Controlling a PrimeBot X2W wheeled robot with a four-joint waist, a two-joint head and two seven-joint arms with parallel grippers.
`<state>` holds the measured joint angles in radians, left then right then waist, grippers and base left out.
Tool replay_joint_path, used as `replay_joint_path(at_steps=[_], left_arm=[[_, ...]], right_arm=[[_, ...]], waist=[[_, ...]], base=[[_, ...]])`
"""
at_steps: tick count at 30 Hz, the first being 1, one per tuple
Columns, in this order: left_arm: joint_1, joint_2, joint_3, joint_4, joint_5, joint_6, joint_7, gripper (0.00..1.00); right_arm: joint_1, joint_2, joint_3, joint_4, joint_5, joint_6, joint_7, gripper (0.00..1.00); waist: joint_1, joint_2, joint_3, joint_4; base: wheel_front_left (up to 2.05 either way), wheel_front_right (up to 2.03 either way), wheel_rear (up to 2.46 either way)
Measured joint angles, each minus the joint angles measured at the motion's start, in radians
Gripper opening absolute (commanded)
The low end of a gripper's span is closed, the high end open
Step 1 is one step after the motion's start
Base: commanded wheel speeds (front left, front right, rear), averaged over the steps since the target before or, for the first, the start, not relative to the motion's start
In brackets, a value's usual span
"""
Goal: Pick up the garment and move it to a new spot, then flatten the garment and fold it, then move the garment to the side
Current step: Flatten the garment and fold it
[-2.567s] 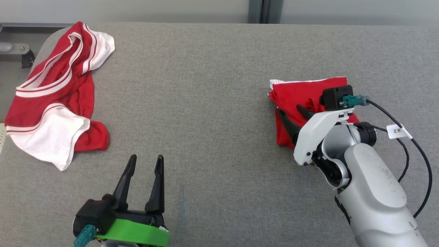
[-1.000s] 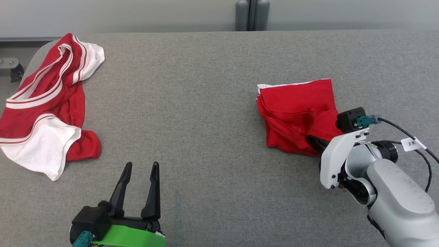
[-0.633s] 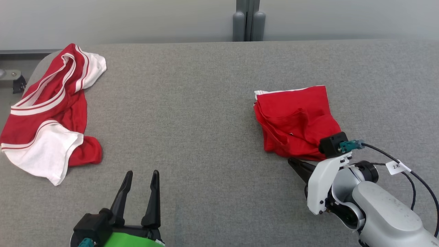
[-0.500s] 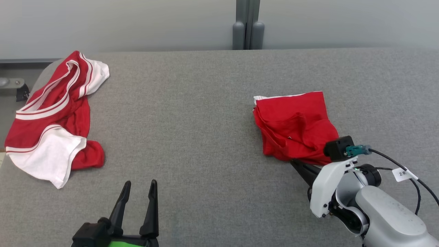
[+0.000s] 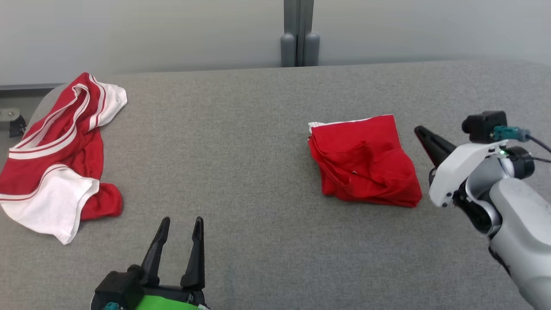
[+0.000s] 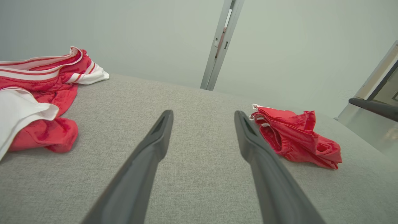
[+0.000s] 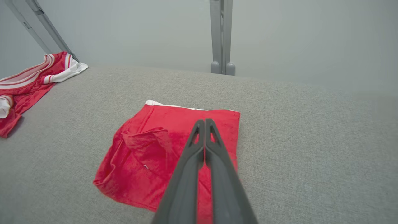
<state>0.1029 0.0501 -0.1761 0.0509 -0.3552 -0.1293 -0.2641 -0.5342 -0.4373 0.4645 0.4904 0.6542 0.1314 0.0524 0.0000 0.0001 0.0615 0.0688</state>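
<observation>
Head view: we see folded red garment (image 5: 363,165) lying on grey bench (image 5: 241,129), right of centre. Our right gripper (image 5: 418,130) pressed closed, empty, just beside garment's right edge, not touching. Our left gripper (image 5: 181,221) spread wide, empty, near bench front. Red-and-white garment (image 5: 56,146) crumpled far left.

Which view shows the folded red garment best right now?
Head view: the folded red garment lies whole, uncovered, seen from above. Right wrist view: the right gripper, jaws shut, crosses its near part. Left wrist view: low and side-on.
</observation>
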Motion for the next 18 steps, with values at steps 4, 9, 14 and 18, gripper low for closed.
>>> replay_joint_path(at_steps=[4,9,14,18], left_arm=[[-0.037,0.0,-0.017,0.003,0.004,0.0,0.0,1.0],[-0.064,0.0,-0.031,0.011,0.003,0.0,0.0,1.0],[-0.082,0.0,-0.046,0.02,-0.003,0.0,0.0,1.0],[-0.082,0.0,-0.037,0.023,-0.005,0.0,0.0,1.0]], right_arm=[[-0.078,0.018,-0.032,0.094,-0.057,0.0,0.013,0.0],[-0.152,0.067,-0.026,0.213,-0.104,0.0,0.025,0.0],[-0.18,0.1,-0.007,0.308,-0.104,0.0,0.013,0.0],[-0.188,0.113,0.043,0.322,-0.077,0.0,0.003,0.0]], waist=[[0.0,0.0,0.047,0.011],[0.0,0.0,0.107,0.041],[0.0,0.0,0.142,0.077],[0.0,-0.0001,0.151,0.1]], base=[[0.0,0.0,0.0],[0.0,0.0,0.0],[0.0,0.0,0.0],[0.0,0.0,0.0]])
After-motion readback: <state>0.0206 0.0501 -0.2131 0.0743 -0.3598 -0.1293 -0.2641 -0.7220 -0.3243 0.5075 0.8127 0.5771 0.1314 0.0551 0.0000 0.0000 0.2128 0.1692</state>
